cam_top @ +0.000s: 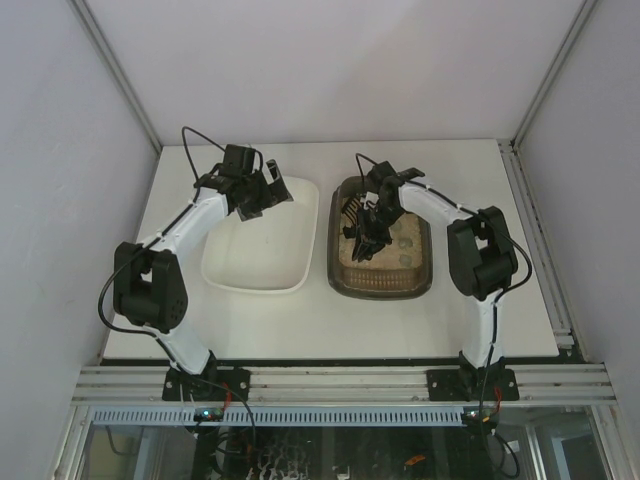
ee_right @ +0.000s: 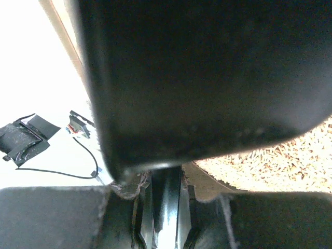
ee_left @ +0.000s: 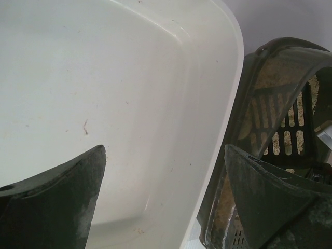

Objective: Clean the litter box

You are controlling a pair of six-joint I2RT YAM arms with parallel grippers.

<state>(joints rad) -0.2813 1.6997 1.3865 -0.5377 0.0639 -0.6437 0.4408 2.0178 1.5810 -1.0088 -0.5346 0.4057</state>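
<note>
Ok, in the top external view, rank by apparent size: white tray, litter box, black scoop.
Tied largest: white plastic rectangular tray and dark brown-grey rounded plastic litter box; too alike to rank.
Smallest, clearly: black slotted plastic scoop.

Seen from above under soft, even light: white tabletop (cam_top: 330, 320) closed in by a plain pale-grey left wall (cam_top: 60, 150), far wall (cam_top: 330, 70) and right wall (cam_top: 600, 150), joined at the far corners by slim metal posts (cam_top: 115, 70). Along the near edge, aluminium frame rails (cam_top: 340, 380) and a pale perforated strip (cam_top: 330, 415); along the right edge, another metal rail (cam_top: 537, 240). Darker, cluttered space below the frame.
</note>
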